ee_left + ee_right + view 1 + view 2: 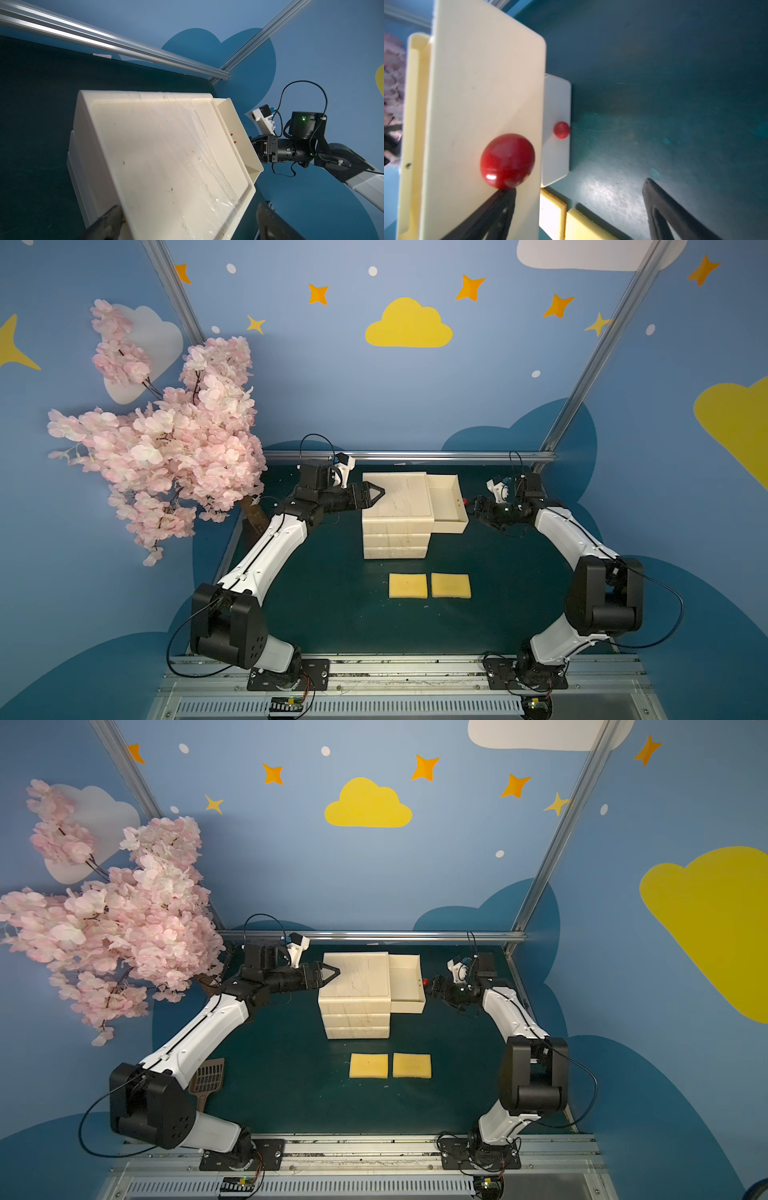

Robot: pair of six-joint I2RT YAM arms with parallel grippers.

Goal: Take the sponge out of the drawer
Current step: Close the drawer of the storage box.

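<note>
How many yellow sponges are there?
2. The left sponge and the right sponge lie side by side on the green mat, in front of the drawer box. More could hide in its shut drawers.

White arm shells (270, 547), black joint housings (228, 626), looping cables (301, 81), black triangular left gripper (376, 492)

A cream plastic three-drawer chest (395, 526) stands mid-way on the dark green counter (316, 614), its top drawer (451, 506) pulled out rightward. Before the chest lies a yellow square foam sponge (408, 585), with a second yellow sponge (451, 585) just right of it. The left end effector (376, 493) is at the chest's upper left edge and the right end effector (473, 510) is just right of the drawer.
</note>
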